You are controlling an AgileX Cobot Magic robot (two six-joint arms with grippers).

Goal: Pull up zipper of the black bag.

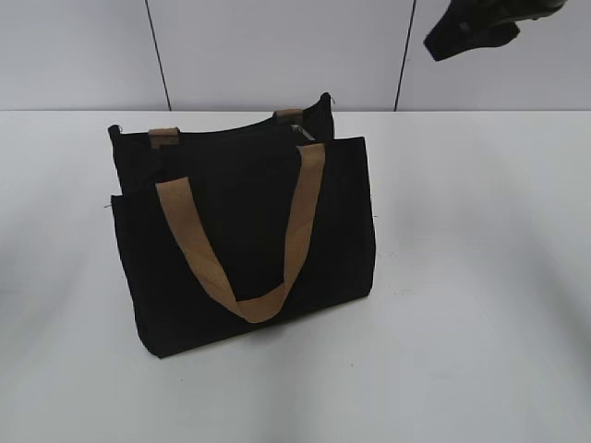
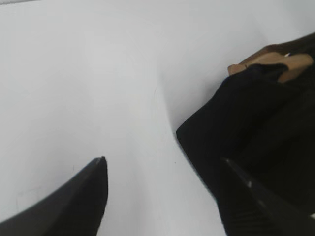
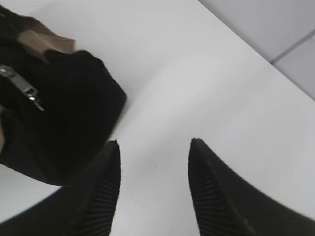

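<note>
The black bag [image 1: 240, 249] stands upright on the white table, left of centre, with one tan handle hanging down its front and another at the back. The zipper's silvery pull [image 1: 303, 135] shows at the right end of the top rim. It also shows in the right wrist view [image 3: 30, 93], at the bag's corner [image 3: 74, 108]. My right gripper [image 3: 154, 147] is open and empty, above the table to the right of the bag; part of it shows at the top right of the exterior view [image 1: 476, 32]. My left gripper [image 2: 165, 164] is open and empty beside the bag's left end [image 2: 246, 128].
The white table [image 1: 480, 277] stretches around the bag. A grey panelled wall [image 1: 277, 46] stands behind the table's far edge.
</note>
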